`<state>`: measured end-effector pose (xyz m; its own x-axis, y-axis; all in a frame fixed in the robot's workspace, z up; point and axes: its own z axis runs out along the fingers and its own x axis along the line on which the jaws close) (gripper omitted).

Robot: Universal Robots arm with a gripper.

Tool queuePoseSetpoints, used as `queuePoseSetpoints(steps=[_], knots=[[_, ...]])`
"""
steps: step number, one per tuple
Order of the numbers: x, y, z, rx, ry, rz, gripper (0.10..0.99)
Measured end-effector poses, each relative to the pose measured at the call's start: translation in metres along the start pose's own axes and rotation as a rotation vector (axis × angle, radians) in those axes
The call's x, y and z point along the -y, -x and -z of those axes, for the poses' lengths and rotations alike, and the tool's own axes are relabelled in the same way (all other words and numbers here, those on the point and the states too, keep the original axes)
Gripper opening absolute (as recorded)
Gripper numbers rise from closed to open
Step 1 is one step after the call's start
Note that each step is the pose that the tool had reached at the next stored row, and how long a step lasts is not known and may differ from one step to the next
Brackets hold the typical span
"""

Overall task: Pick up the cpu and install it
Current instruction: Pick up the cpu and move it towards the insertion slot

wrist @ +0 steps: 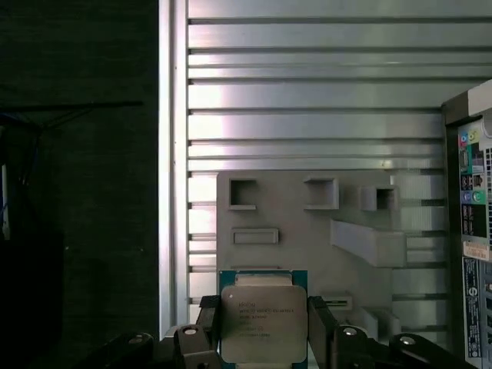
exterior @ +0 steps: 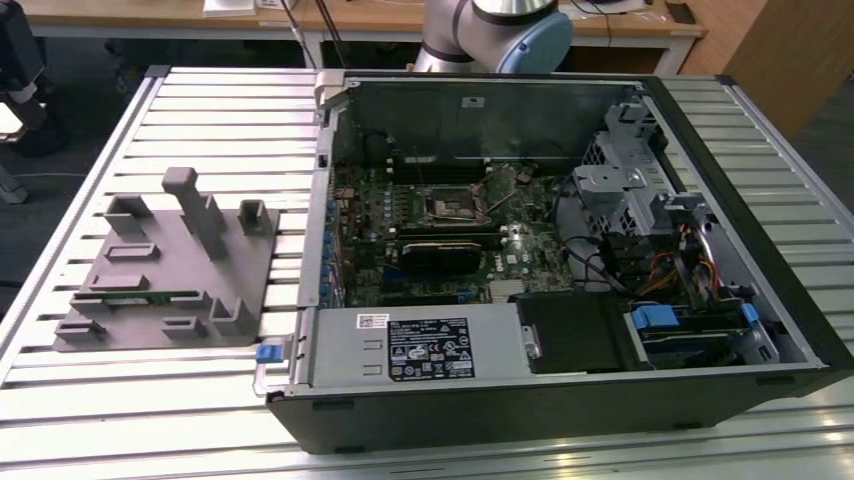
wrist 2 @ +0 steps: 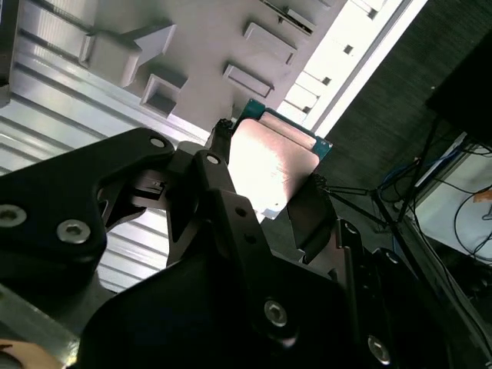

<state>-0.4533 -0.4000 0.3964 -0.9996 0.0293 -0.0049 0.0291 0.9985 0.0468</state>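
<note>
The cpu [wrist: 263, 323] is a flat square chip with a silver metal top and a green edge. It sits between the black fingers of my gripper [wrist: 264, 329], which is shut on its two opposite sides. In the second wrist view the cpu [wrist 2: 270, 165] shows its shiny top, clamped in the gripper [wrist 2: 267, 173] and held in the air well above the grey fixture plate [wrist 2: 192, 38]. The open black socket [exterior: 451, 205] lies in the middle of the green motherboard [exterior: 400, 270] inside the computer case.
The grey fixture plate [exterior: 160, 270] with raised blocks and pockets lies on the slatted metal table [exterior: 200, 130], at the exterior view's left of the open computer case [exterior: 747, 330]. The arm's base [exterior: 494, 30] stands behind the case. The table edge [wrist: 165, 154] borders dark floor.
</note>
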Motion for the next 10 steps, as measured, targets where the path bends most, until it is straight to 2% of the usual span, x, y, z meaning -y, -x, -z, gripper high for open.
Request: queuePoseSetpoints(steps=[5,10], knots=[[-0.0004,0.0008,0.0043,0.0002,0.000,0.000,0.545],[-0.0006,0.0087,0.0048,-0.0002,0.000,0.000,0.545]])
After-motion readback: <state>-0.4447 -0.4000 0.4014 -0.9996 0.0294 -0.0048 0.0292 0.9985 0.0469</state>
